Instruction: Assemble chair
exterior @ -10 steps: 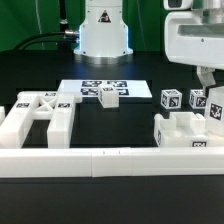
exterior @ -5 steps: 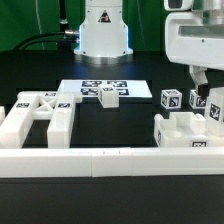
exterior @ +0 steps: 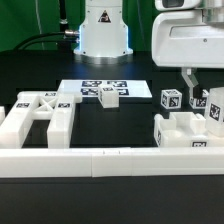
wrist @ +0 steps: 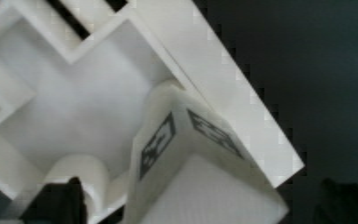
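At exterior view's right, pincer (exterior: 199,84) hovers over tagged chair blocks (exterior: 197,100), fingers apart, gripping nothing; blocky chair part (exterior: 183,132) beside them on black table (exterior: 140,75); open-frame chair part (exterior: 40,115) toward exterior view's left.

A small block (exterior: 109,98) just in front of the marker board (exterior: 75,88) (rail (exterior: 100,158) before it).

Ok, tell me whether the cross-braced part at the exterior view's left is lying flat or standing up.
Lying flat: the cross-braced part rests broad side down on the table, crossed face up.
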Controlling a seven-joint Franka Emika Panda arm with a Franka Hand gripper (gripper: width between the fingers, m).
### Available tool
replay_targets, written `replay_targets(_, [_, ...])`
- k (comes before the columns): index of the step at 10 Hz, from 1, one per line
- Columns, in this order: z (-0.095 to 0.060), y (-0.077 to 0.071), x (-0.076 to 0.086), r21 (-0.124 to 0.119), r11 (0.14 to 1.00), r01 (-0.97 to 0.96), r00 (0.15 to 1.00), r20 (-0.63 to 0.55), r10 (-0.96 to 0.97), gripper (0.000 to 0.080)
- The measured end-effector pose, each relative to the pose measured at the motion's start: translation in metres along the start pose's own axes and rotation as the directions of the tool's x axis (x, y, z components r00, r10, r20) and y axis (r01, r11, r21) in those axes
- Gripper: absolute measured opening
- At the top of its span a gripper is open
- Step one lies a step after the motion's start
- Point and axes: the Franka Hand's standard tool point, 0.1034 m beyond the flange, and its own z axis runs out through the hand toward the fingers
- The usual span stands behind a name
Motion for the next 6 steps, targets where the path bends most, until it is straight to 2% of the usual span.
replay_targets(2, [-0.0005, 0.0002, 0.0009, -0.002, 0.986, 0.166, 0.986, -0.001, -0.166, 0.0649])
replay_targets(6, [-0.0010, -0.0021, -0.0009, -0.027, 0.869, 0.495, 0.869, 0.002, -0.495, 0.0649])
